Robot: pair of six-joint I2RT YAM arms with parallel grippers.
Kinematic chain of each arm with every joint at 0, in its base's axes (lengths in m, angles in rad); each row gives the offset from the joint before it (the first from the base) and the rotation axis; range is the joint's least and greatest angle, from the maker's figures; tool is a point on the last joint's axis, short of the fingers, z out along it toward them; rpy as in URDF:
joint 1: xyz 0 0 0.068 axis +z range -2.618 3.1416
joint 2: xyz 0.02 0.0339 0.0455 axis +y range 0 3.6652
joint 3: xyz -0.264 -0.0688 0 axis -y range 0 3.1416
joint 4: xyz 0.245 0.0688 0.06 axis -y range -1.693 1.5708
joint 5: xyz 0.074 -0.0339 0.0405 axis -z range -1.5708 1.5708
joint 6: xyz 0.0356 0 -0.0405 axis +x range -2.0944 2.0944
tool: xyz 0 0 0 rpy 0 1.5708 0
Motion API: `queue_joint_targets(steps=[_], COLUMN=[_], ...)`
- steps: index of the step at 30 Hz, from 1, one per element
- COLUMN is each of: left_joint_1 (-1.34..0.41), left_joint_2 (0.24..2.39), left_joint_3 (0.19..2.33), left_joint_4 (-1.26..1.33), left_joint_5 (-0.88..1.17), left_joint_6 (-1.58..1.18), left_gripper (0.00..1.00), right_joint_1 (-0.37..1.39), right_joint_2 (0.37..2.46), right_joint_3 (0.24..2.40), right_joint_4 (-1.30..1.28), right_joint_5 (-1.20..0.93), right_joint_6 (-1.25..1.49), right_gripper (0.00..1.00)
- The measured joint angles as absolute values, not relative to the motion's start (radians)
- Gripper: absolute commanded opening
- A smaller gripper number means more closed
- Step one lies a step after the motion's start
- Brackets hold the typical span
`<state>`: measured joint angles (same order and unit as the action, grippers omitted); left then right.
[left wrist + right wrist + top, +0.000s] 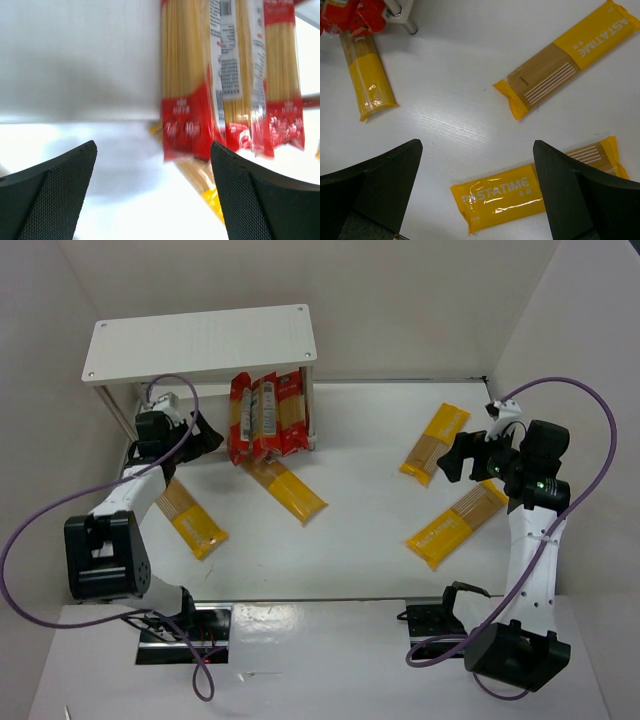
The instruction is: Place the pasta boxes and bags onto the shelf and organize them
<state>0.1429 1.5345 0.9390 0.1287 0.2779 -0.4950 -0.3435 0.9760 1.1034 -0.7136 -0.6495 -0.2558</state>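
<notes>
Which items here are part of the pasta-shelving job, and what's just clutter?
Job: shelf; red packs; left yellow pack; centre yellow pack; far-right yellow pack; near-right yellow pack.
Not job: purple cables; arm mounting plates.

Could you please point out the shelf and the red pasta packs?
shelf [200,342]: top external view, middle of top board.
red pasta packs [184,127]: left wrist view, leftmost pack's red label.
</notes>
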Motion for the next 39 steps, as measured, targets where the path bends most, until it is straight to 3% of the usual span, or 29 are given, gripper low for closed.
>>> queue_joint_targets(steps=[11, 20, 30, 39], left_joint_1=[0.187, 0.197, 0.213, 0.233], left_joint_2=[1.002, 0.638, 0.455, 0.353], left_joint_3=[0.896, 0.938, 0.922, 0.915], left_joint_4=[-0.175, -0.439, -0.567, -0.585], left_joint_5=[0.236, 0.229, 0.149, 0.098], left_joint_6=[-0.21, -0.133, -0.043, -0.027], left_gripper=[1.0, 1.0, 1.0, 1.0], right_joint_1=[-0.3, -0.293, -0.292, -0.297], right_joint_2=[0.933, 0.842, 0.654, 0.615], right_joint_3=[1.103, 1.088, 1.015, 1.008], right_joint_4=[-0.738, -0.751, -0.751, -0.747], right_joint_5=[-0.59, -0.528, -0.456, -0.404], right_joint_6=[-0.245, -0.211, -0.201, -0.174], right_gripper=[1.0, 1.0, 1.0, 1.0])
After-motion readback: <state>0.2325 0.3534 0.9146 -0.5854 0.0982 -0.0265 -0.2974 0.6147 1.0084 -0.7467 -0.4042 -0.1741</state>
